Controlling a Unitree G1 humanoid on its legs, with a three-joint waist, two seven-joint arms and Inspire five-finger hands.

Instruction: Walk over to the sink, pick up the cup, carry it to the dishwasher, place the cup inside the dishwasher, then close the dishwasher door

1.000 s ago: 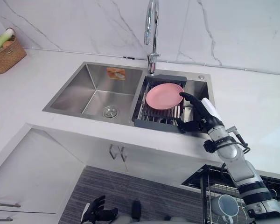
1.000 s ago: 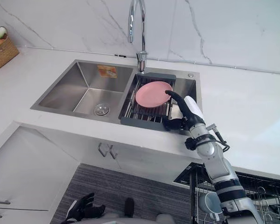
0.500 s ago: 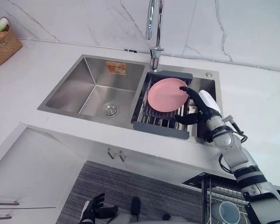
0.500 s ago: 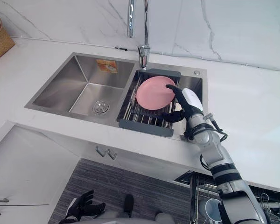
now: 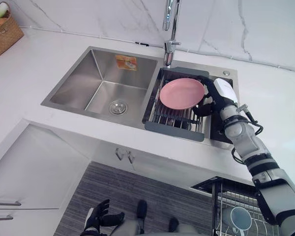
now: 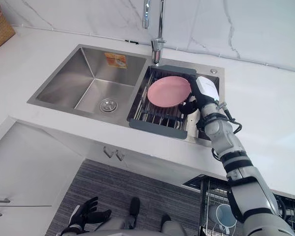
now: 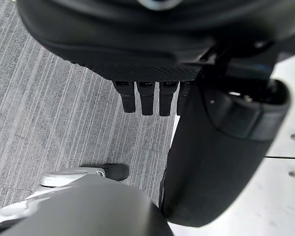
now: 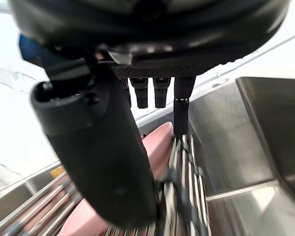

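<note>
Just one pink plate (image 5: 182,93) by the right hand (image 5: 217,96).

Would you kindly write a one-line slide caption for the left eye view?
Open right hand at the rim of a pink plate resting in the rack over the sink.

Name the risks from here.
1. The right hand is at the pink plate in the sink rack, not at a cup: it may pick the wrong item.
2. The plate rests on the rack's bars; a push at its edge could slide it.
3. The faucet stands just behind, in a lift's path.
</note>
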